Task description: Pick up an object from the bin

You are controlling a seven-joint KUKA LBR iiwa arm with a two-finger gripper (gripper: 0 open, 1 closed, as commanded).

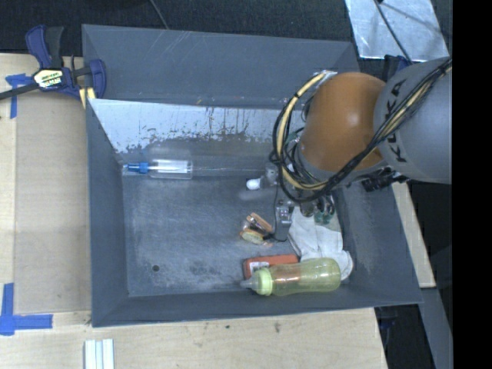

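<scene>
My gripper (284,215) hangs low at the right of the bin floor, under the arm's orange cover. Just to its left lies a small crumpled brown and gold object (257,227), close beside the gripper tip. A white crumpled cloth (319,242) lies right of and below the gripper, partly under the arm. Along the front wall lies a pale green clear bottle (301,276) on its side, with a flat red-orange piece (270,263) at its upper left. A small white bit (252,183) sits above the gripper's left.
A clear syringe with a blue end (160,168) lies at the back left by the sloping wall. The left half of the bin floor holds nothing else. The arm and its cables cover the bin's right back corner.
</scene>
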